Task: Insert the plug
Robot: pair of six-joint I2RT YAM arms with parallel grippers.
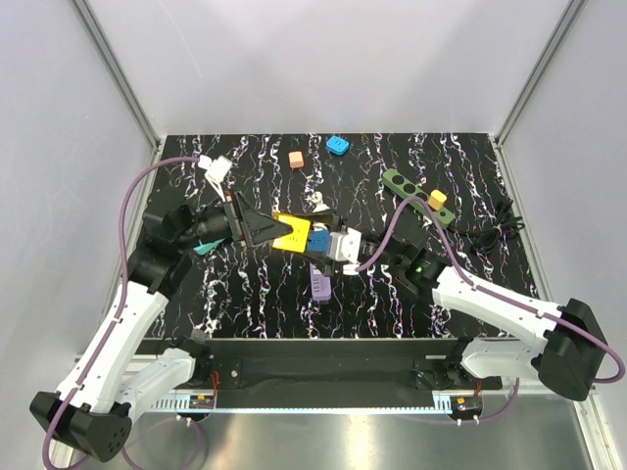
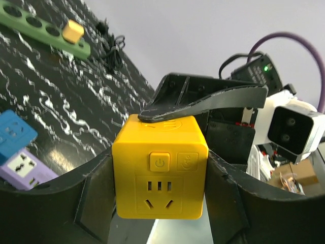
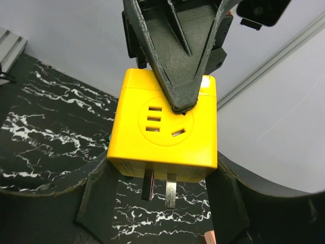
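The left pincer (image 2: 160, 195) and the right pincer (image 3: 162, 170) both clamp the yellow cube plug (image 1: 291, 233), its prongs exposed.

Bright, even light — sharp focus, faint glare on the yellow cube (image 3: 163, 140).

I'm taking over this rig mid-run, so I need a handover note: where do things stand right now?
Left end effector: shut on the yellow cube.
Right end effector: shut on the yellow cube too, across its other sides.
Yellow cube: held above the table, prongs bare.
Done: pickup.
Left: one end effector lets go, then plug in, probably at the green strip.
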